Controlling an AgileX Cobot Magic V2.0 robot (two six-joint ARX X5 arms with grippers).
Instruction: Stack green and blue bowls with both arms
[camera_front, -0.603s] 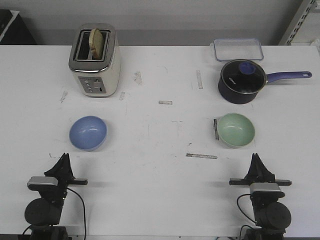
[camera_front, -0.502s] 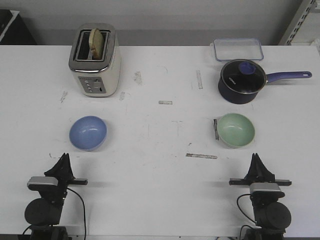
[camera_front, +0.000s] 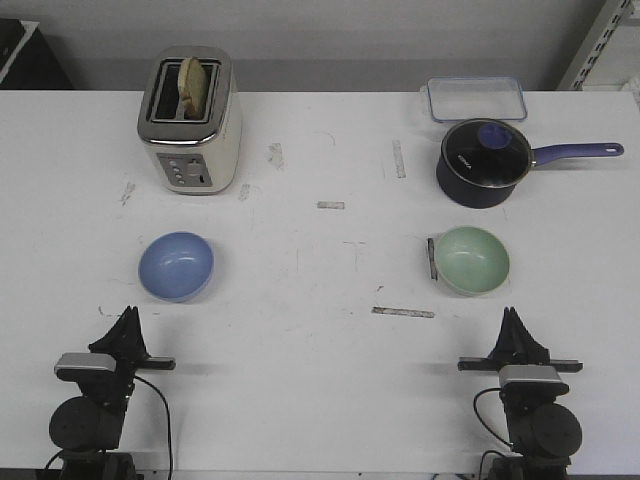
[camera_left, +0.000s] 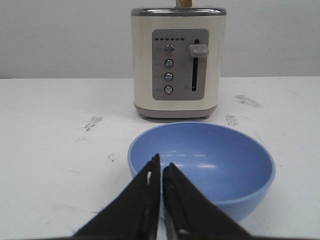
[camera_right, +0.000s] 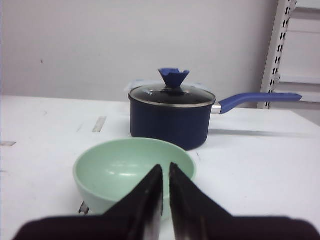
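Note:
The blue bowl (camera_front: 176, 265) sits upright on the white table at the left; it also shows in the left wrist view (camera_left: 210, 162). The green bowl (camera_front: 471, 260) sits upright at the right, and in the right wrist view (camera_right: 125, 170). My left gripper (camera_front: 127, 320) rests near the front edge, a little short of the blue bowl, jaws shut and empty (camera_left: 161, 167). My right gripper (camera_front: 511, 318) rests near the front edge, short of the green bowl, jaws shut and empty (camera_right: 165, 170). The bowls stand far apart.
A cream toaster (camera_front: 189, 120) with bread in a slot stands at the back left. A dark navy saucepan (camera_front: 483, 162) with a lid and long handle stands behind the green bowl. A clear lidded container (camera_front: 476, 99) lies at the back right. Tape marks dot the table.

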